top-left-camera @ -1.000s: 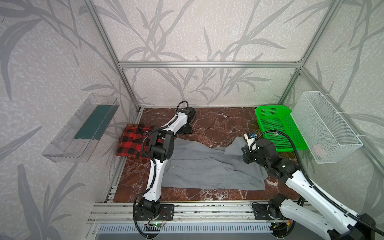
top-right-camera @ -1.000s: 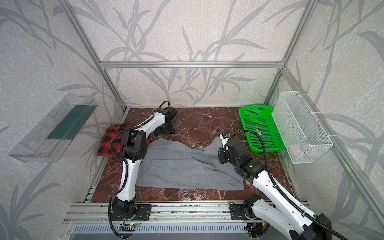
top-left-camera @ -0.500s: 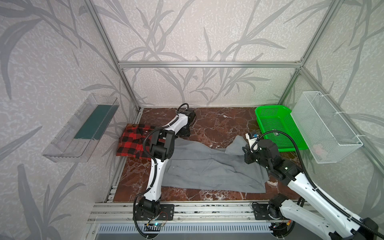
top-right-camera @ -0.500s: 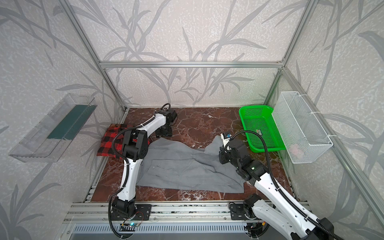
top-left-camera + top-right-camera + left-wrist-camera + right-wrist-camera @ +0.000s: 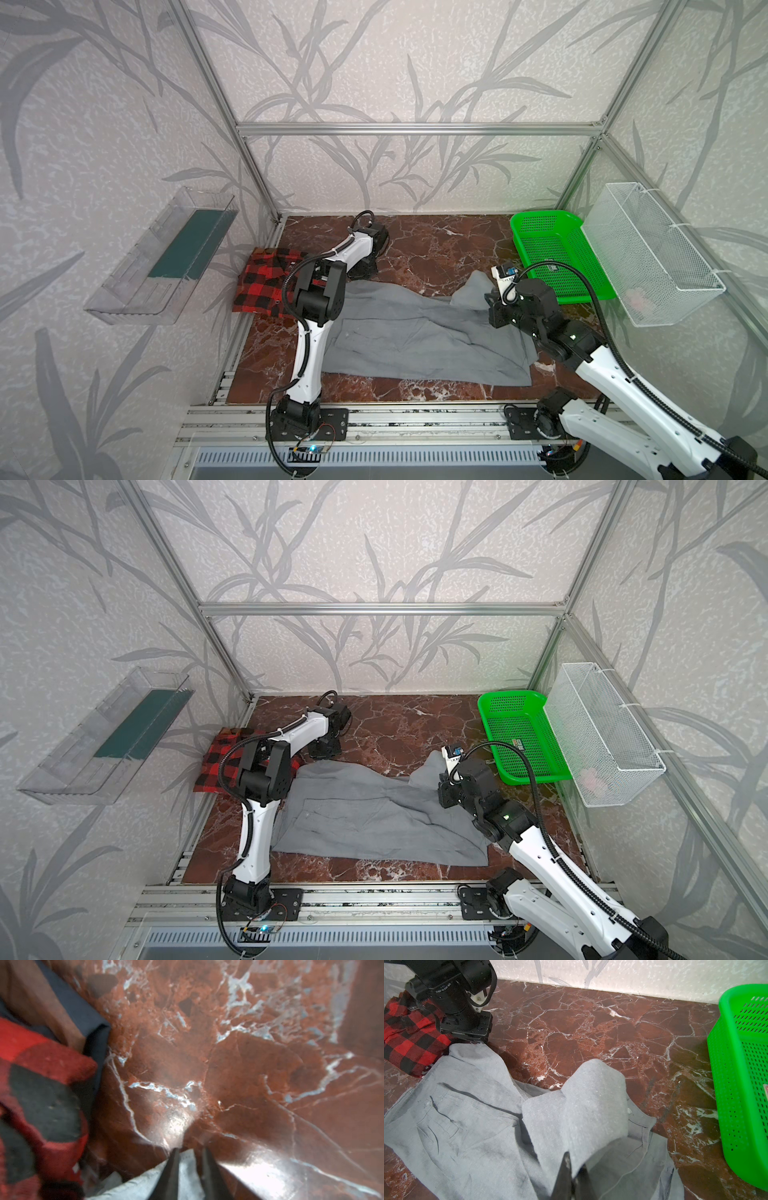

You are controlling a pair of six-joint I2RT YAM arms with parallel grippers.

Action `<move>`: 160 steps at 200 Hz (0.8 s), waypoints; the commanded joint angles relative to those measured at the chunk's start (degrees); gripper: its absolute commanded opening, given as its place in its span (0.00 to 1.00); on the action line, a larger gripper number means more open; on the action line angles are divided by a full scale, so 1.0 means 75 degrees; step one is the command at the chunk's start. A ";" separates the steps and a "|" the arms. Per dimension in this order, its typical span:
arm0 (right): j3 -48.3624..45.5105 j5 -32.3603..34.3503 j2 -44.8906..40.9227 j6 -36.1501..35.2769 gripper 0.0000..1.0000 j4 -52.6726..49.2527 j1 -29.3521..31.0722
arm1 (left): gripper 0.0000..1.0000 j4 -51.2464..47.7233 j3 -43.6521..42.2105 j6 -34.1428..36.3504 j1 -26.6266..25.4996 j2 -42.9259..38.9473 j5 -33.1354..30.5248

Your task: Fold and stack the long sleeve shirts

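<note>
In a top view the gray shirt [image 5: 415,336] lies spread mid-table, its long axis running 9 to 3 o'clock. My left gripper [image 5: 190,1157] sits at its 11 o'clock corner, jaws narrowed to a slit with pale cloth between them. My right gripper [image 5: 574,1165] is pinched tight on a raised flap at the 2 o'clock end. The plaid shirt [image 5: 266,282] lies at 9 o'clock, nearer my left arm.

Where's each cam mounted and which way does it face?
Both top views: high at the front, looking down on table, left arm, right arm, gray shirt, plaid shirt.
Left wrist: low over table, past left gripper pinching gray shirt's corner.
Right wrist: faces back wall; right gripper holds raised gray fold; left arm's wrist visible.
Shared: all show both shirts.
</note>
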 commanded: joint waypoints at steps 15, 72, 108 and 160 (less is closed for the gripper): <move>-0.0023 0.0002 -0.0081 -0.0003 0.00 0.0174 0.0028 | 0.04 -0.0229 -0.0363 -0.0104 0.0132 0.0205 0.0265; 0.0012 -0.0080 -0.0044 0.0020 0.00 0.0209 0.0022 | 0.00 0.0361 -0.1032 -0.0456 0.0245 -0.1400 -0.0161; -0.0045 -0.0106 -0.0053 0.0021 0.00 0.0252 0.0032 | 0.00 0.1465 -0.2755 -0.1065 0.0250 -0.2729 0.0020; -0.0041 -0.0060 -0.0099 0.0137 0.00 -0.0066 0.0029 | 0.00 0.2442 -0.4893 -0.1706 0.0124 -0.4214 -0.0205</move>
